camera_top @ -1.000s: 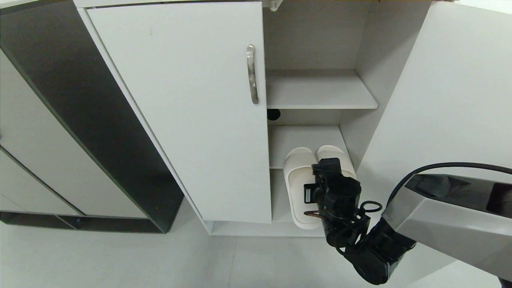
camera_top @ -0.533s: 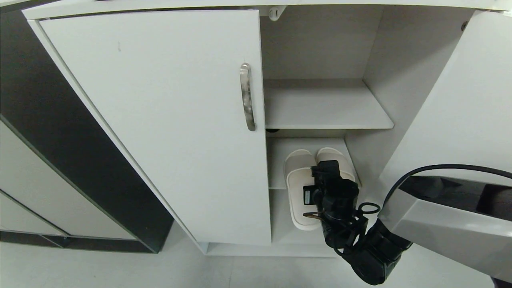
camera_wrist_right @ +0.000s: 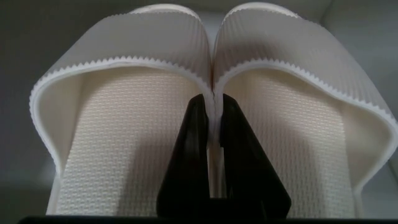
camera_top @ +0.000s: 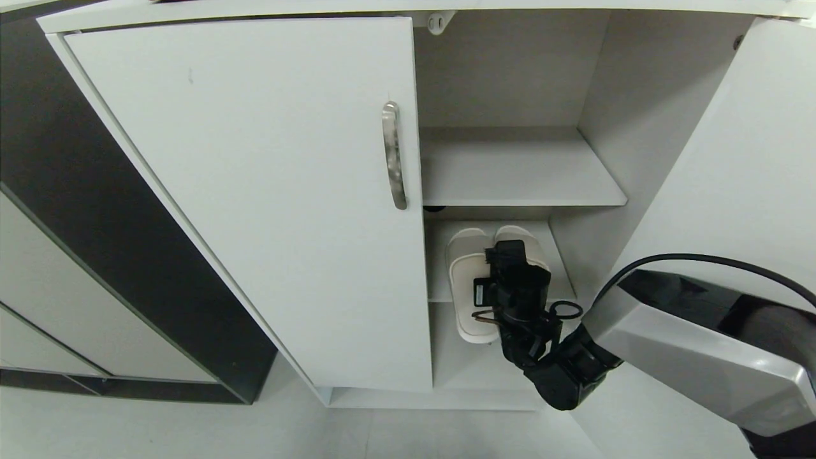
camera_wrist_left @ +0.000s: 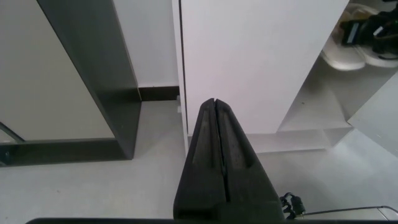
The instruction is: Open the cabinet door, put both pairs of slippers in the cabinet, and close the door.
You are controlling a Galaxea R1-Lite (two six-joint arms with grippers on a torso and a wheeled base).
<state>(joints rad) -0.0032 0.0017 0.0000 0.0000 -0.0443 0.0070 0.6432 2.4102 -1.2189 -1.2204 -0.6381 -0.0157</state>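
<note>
We see a home-style interior, most like an entrance area with shoe storage: a white cabinet [camera_top: 510,70] stands directly on a pale, smooth floor [camera_top: 159,427], with plain shelves [camera_top: 516,169] set close one above another behind its open door [camera_top: 733,159]. Its closed door [camera_top: 255,191] carries a slim metal handle [camera_top: 394,155], a pair of cream slippers [camera_top: 462,280] is held by the right gripper over a lower shelf, and a further white unit with a dark panel [camera_top: 95,191] adjoins the cabinet on the left, as fitted household furniture does.
</note>
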